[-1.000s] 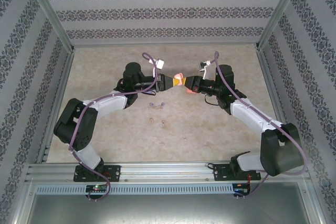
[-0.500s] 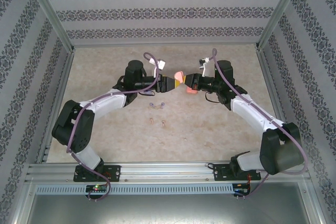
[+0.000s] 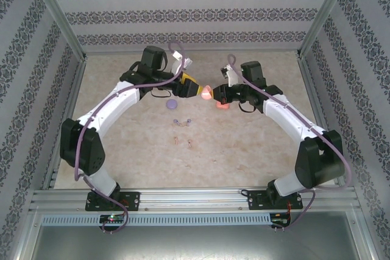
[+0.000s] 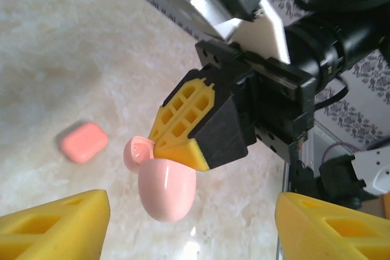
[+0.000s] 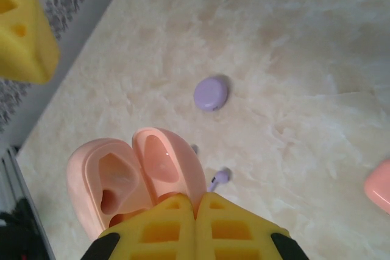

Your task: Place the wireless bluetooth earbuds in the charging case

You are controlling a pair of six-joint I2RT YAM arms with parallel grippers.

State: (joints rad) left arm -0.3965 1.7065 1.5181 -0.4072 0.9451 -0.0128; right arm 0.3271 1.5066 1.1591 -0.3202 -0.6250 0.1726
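Table (image 3: 244,150) bears earbuds (image 3: 190,144) (tiny), purple case (image 3: 171,105), coral case (image 3: 221,106).

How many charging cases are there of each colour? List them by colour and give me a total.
Purple case: 1
Pale pink case: 1
Coral case: 1
Total: 3

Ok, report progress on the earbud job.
Done: the pale pink case stands open, wells looking empty. In hand: right gripper clamps it; left gripper is open nearby. Left: earbuds lie loose on the table; the purple case and coral case sit closed.
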